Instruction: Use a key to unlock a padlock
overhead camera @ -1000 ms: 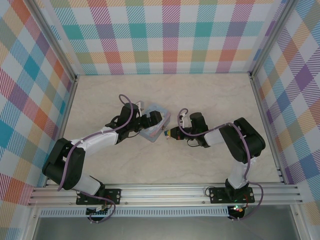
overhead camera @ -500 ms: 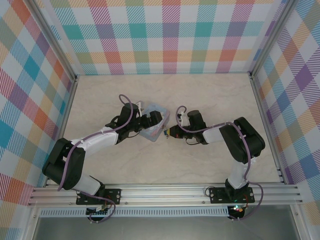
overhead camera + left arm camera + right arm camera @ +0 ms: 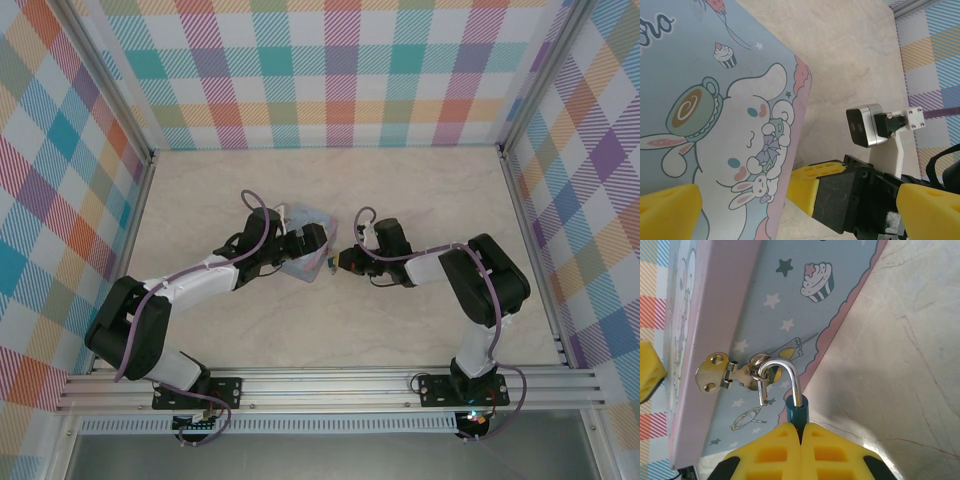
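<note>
A small padlock [image 3: 796, 415] with a teal body hangs by its silver shackle from the ring of the brass hasp [image 3: 715, 372] on a pale blue cartoon tin [image 3: 805, 305]. One end of the shackle stands free of the body. My right gripper [image 3: 800, 432] is shut on the padlock's body. From above, the padlock [image 3: 330, 262] is a speck between the tin [image 3: 303, 214] and the right gripper [image 3: 341, 262]. My left gripper [image 3: 800, 215] stands open over the tin's corner [image 3: 715, 100], its fingers [image 3: 665, 210] wide apart. The key is hidden.
The tin lies mid-table on the pale marbled tabletop [image 3: 420, 200]. Plaid walls [image 3: 340, 70] and aluminium posts close in the back and both sides. The right arm's finger [image 3: 807, 187] and wrist camera [image 3: 867, 125] sit close beside the tin.
My right gripper has crept a little left and farther away with the padlock. The tin has shifted slightly under the left gripper. Both grippers keep their state.
</note>
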Robot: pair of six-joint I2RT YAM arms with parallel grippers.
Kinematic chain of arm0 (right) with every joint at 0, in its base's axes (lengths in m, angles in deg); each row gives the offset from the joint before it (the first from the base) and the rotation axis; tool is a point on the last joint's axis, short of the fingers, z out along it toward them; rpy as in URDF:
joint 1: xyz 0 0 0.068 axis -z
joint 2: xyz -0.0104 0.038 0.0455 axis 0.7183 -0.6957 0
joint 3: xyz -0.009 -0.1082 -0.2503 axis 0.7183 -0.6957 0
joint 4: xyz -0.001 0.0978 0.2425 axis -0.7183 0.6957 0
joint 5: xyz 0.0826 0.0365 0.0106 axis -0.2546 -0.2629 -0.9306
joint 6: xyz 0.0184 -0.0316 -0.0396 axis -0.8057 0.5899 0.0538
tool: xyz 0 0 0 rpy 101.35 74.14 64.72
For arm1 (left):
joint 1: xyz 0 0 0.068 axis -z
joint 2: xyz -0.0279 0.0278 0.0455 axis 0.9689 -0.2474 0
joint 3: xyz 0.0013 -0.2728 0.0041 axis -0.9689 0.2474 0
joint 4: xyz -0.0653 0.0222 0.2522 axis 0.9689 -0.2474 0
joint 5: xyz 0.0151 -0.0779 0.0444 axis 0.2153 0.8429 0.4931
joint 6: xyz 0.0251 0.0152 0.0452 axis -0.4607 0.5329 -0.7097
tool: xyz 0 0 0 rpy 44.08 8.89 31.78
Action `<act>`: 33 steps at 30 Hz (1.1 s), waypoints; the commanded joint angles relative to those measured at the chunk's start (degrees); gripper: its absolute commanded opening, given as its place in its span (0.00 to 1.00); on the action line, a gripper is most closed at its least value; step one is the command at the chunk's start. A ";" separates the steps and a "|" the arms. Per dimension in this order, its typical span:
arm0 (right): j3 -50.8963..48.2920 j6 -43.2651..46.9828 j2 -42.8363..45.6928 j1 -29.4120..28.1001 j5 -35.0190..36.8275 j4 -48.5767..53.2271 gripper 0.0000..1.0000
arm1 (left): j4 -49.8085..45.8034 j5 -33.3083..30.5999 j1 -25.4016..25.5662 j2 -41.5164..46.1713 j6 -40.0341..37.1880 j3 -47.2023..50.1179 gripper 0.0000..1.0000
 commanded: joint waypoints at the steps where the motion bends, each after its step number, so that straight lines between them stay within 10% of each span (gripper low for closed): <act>1: 1.76 -4.48 0.28 0.41 2.70 -2.46 0.03 | -7.48 -0.71 0.70 -1.78 0.87 0.97 1.00; 33: 10.86 1.12 -4.83 0.01 10.20 6.60 0.03 | -6.12 -0.45 1.80 -3.45 1.25 1.24 1.00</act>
